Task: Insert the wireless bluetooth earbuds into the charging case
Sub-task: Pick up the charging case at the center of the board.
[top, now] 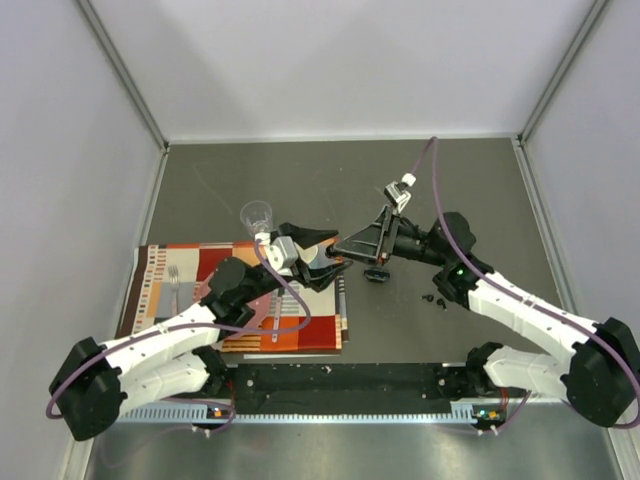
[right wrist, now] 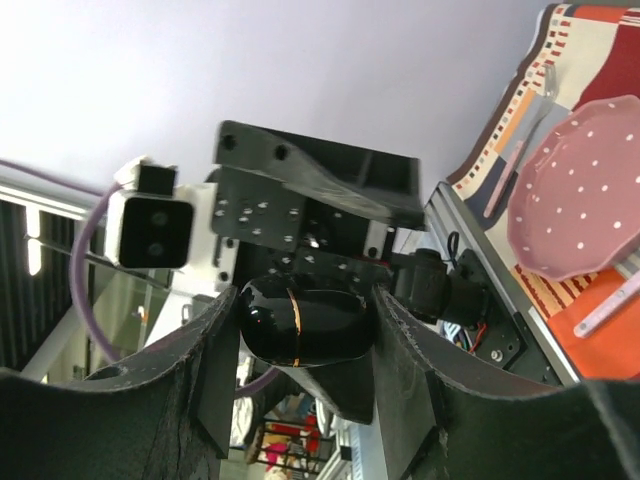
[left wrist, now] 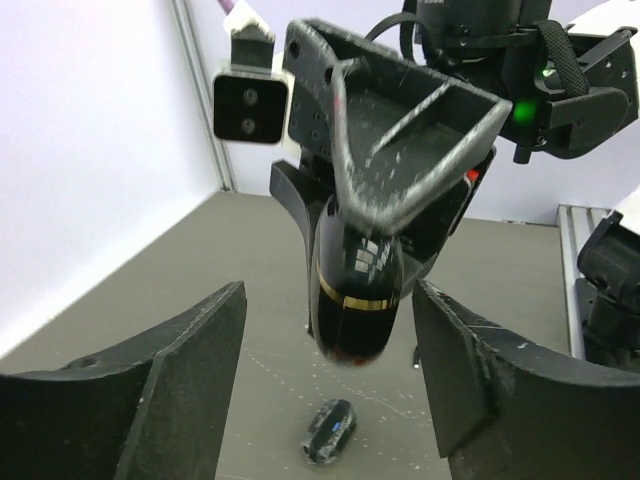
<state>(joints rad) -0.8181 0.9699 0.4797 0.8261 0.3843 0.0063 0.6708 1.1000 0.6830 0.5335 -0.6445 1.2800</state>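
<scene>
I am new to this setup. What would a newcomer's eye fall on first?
The glossy black oval case with a gold band, clamped in the right gripper above the table's middle. The open left gripper faces it closely. Then the bright striped placemat with a pink dotted plate, on the table's left side.

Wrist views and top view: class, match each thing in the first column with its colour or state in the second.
Column one:
1. charging case
2. plate
3. glass
4. left claw

Column two:
a. pink with white dots
b. open, holding nothing
c. gripped by the right claw
d. clear, see-through

Pairs: 1-c, 2-a, 3-d, 4-b
</scene>
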